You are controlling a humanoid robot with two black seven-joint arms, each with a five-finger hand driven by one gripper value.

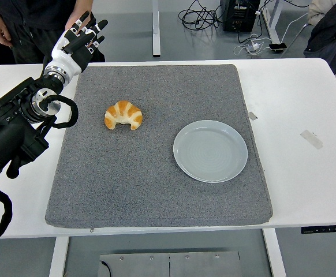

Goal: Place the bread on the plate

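Bread [123, 115] lies untouched on the grey mat [156, 190], plate [210, 151] bare; the left hand [75, 46] hovers open-fingered, holding nothing.

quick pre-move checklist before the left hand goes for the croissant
1. Croissant free to grasp, lying alone on the grey mat: ok.
2. Plate holds nothing and sits flat on the mat, right of the croissant: ok.
3. Left hand holds nothing, fingers spread: ok.
4. Left hand positioned over the croissant: not ok, it is raised near the table's far left corner.
5. Path from croissant to plate free of other objects: ok.
6. Person clear of the workspace: not ok, standing at the far edge just behind the left hand.
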